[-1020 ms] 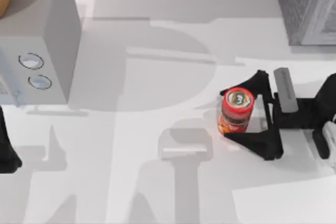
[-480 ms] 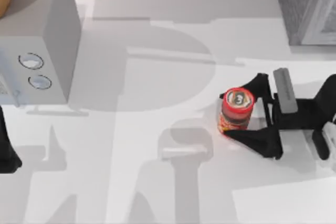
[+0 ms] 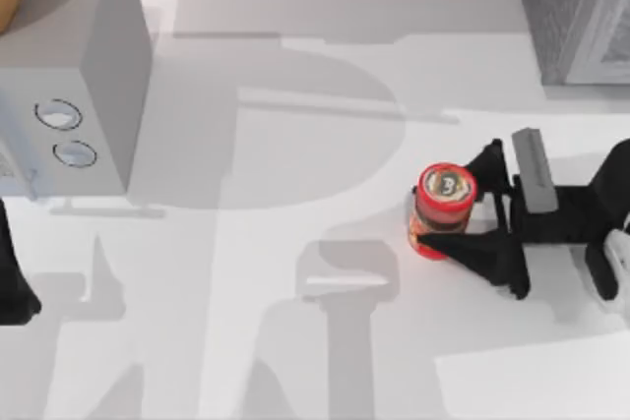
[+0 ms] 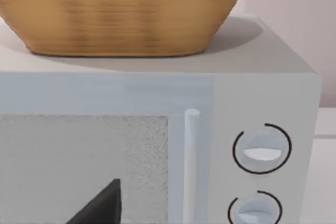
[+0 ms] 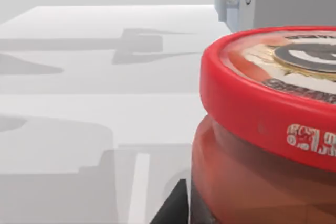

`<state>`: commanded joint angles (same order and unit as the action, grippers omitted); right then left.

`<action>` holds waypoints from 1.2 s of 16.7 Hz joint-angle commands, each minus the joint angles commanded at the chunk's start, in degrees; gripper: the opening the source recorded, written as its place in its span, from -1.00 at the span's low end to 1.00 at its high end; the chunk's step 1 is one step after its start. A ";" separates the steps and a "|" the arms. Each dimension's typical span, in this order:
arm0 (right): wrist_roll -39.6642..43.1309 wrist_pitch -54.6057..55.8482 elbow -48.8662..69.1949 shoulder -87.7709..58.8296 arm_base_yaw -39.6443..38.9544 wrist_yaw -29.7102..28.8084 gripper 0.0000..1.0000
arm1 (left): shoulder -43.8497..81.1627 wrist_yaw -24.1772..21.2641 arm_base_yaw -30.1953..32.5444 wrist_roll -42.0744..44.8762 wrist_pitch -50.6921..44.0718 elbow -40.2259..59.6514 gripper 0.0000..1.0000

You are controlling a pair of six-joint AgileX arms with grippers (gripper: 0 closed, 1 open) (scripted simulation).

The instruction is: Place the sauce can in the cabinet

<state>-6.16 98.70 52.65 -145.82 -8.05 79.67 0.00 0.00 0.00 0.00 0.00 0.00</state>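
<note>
The sauce can (image 3: 444, 206) stands upright on the white table right of centre, a red cylinder with a printed lid. My right gripper (image 3: 448, 210) reaches in from the right and its two black fingers press the can from either side. In the right wrist view the sauce can (image 5: 273, 129) looms very close, with a dark fingertip (image 5: 174, 208) beside its base. The cabinet (image 3: 571, 7), dark grey and speckled, stands at the far right corner. My left arm (image 3: 12, 282) is parked at the left edge; a dark fingertip (image 4: 102, 205) points at the microwave.
A pale grey microwave (image 3: 84, 76) with two round knobs (image 3: 67, 133) stands at the far left, a wicker basket (image 4: 121, 9) on top of it. Bare white table lies between the can and the microwave.
The right gripper's fingers have closed in from a wide spread until they meet the can's sides. The can stays in about the same spot. The left arm has not moved.
</note>
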 joint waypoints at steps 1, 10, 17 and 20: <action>0.00 0.00 0.00 0.00 0.00 0.00 -0.96 | 0.00 0.00 0.00 0.00 0.00 0.00 1.00; -0.03 0.01 0.03 0.08 0.19 -0.02 -1.00 | 0.00 0.00 0.00 0.00 0.00 0.00 1.00; -0.54 -8.59 -1.04 11.19 0.05 -0.07 -1.00 | 0.00 0.00 0.00 0.00 0.00 0.00 1.00; -0.91 -12.96 -1.69 16.41 0.13 -0.11 -1.00 | 0.00 0.00 0.00 0.00 0.00 0.00 1.00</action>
<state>-7.07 85.73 50.96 -129.41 -7.92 79.56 0.00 0.00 0.00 0.00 0.00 0.00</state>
